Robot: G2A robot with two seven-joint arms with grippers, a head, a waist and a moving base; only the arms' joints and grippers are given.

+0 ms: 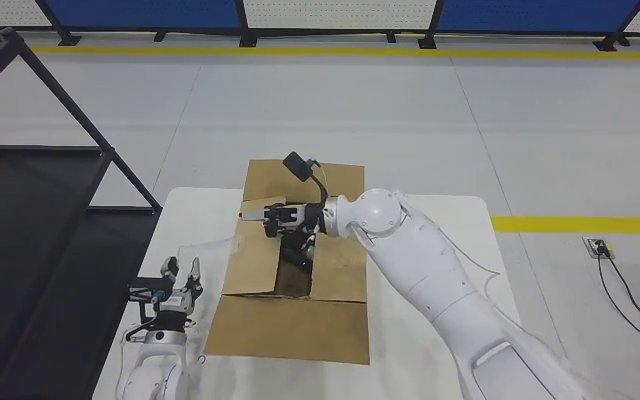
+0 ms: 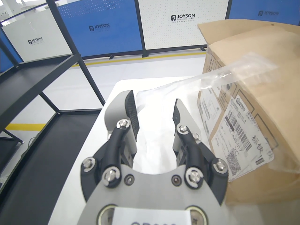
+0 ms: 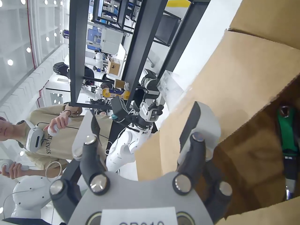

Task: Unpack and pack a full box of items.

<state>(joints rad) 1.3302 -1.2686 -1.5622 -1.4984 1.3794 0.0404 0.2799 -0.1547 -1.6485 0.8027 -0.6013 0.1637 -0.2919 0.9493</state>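
Your right gripper is spread wide astride a flap of the open box mid-table; your left gripper sits released beside the box, a clear bag before it

The box is matt brown cardboard. The clear plastic bag against it looks glossy and crinkled. The left gripper shows brushed metal and ribbed black rubber.

top looks down; 2 wrist cameras (close) share box.
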